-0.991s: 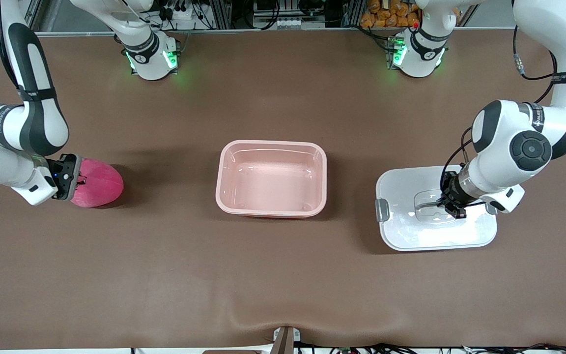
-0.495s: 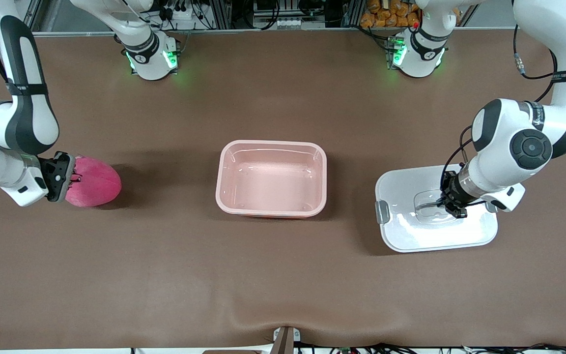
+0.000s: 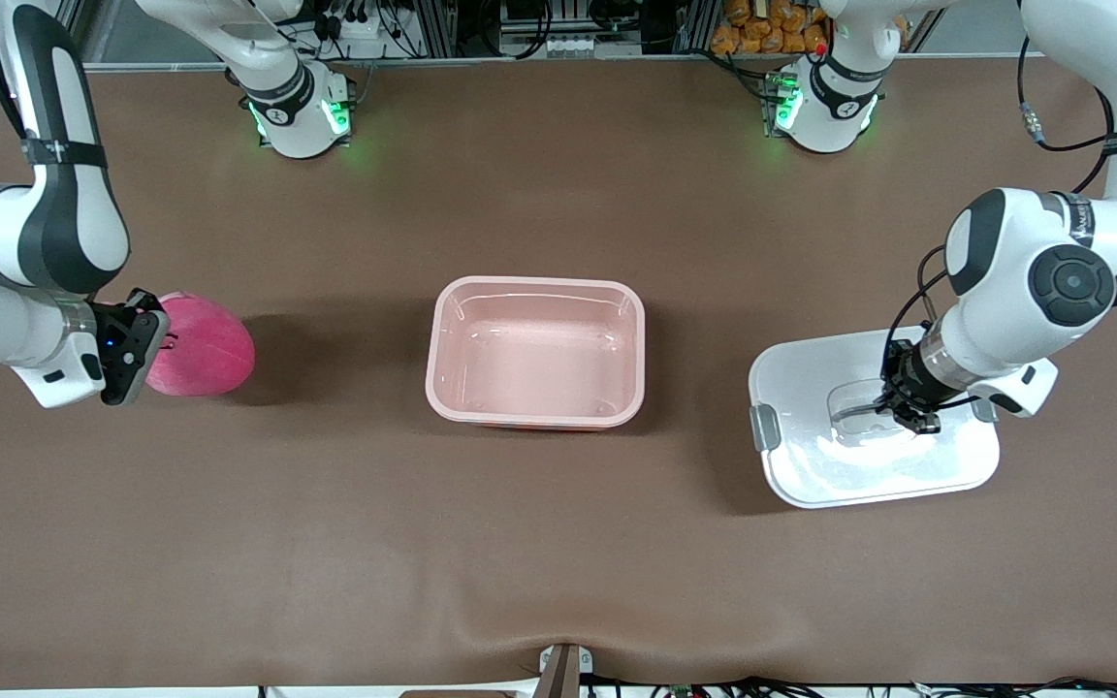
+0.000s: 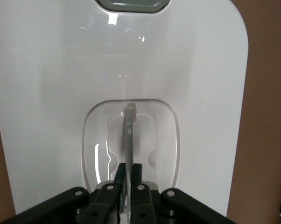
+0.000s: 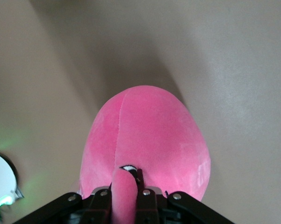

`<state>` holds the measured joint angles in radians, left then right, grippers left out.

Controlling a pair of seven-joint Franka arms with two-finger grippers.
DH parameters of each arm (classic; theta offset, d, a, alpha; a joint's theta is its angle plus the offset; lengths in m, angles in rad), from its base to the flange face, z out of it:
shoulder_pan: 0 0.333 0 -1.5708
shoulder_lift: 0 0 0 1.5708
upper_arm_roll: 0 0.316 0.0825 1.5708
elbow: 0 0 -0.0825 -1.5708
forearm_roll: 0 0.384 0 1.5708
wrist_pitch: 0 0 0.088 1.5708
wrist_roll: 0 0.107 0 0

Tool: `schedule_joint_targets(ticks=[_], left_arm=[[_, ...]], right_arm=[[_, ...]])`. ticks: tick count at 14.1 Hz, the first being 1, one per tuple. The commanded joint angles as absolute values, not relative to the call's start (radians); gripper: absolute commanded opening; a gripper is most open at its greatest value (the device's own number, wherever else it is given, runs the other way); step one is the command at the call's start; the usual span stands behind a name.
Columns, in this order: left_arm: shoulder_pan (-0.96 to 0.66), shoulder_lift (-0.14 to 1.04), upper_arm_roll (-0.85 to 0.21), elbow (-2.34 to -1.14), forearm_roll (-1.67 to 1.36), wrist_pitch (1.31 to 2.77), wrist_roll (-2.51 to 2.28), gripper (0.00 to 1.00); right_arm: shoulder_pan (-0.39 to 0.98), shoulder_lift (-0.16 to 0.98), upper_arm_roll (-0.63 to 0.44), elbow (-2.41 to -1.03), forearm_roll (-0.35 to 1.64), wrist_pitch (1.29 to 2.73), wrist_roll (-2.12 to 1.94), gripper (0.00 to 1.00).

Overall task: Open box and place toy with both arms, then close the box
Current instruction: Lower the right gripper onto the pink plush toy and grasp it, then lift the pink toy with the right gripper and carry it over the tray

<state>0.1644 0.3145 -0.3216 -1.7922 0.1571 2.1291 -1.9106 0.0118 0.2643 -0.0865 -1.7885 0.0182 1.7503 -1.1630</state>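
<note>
Your right pincer (image 3: 153, 351) pinches the toy's (image 3: 205, 345) pale pink nub, hiding its face. Your left pincer (image 3: 910, 415) clamps the lid's (image 3: 869, 465) grey handle (image 4: 128, 135). Between them, the box (image 3: 536, 352) sits on the counter (image 3: 558, 543), uncovered, nothing inside, translucent pink.

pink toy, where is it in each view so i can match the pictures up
Front view: the toy is at the right arm's end of the table, gripped by the right pincer.
Left wrist view: not in it; only the white lid shows.
Right wrist view: the toy fills the centre, its pale snout between the fingers.
Shared landmark: the brown table, also at.
</note>
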Motion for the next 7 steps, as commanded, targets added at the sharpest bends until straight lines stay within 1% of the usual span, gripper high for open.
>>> schedule_joint_targets(ticks=[1,4,7], left_arm=[[0.172,0.322,-0.325,-1.744,0.181,2.117,-1.945,0.00],[0.170,0.327,-0.324,-1.726,0.181,2.117,-1.948,0.00],[0.167,0.327,-0.324,-1.721,0.183,2.117,-1.973,0.00]], right_arm=[[0.050,0.230,-0.089,-1.779,0.028,1.698,-1.004,0.00],[0.095,0.215,-0.087,-1.767,0.028,1.646,-0.785,0.00],[0.136,0.213,-0.057,-1.737,0.028,1.608,-0.616,0.00]])
